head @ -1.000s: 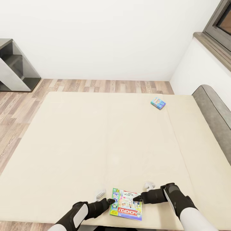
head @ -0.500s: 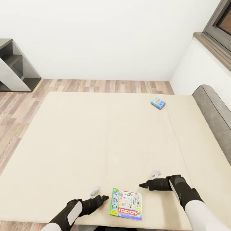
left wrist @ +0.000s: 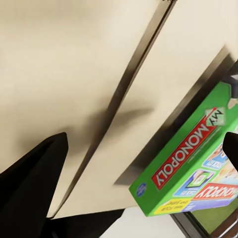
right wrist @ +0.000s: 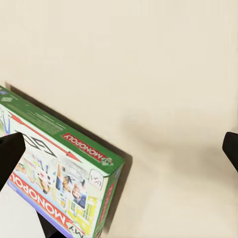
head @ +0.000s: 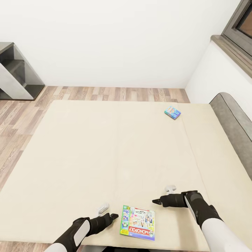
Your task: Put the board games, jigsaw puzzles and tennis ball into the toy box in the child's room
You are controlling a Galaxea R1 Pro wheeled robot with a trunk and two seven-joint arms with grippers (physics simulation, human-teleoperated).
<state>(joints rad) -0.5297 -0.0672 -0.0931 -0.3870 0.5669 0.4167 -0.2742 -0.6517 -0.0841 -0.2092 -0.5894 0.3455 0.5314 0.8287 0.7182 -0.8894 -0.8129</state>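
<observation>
While the green-edged Monopoly box (head: 138, 226) lies flat near the bed's (head: 105, 147) front edge, it sits between the two grippers, touched by neither. The left gripper (head: 112, 216) and right gripper (head: 156, 201) both stand with jaws spread apart. A small teal-blue game box (head: 172, 112) rests well beyond them.

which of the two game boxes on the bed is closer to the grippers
The green-edged Monopoly box, lying at the bed's near edge between the left gripper and the right gripper. The small teal-blue box sits far off, near the bed's far edge.
</observation>
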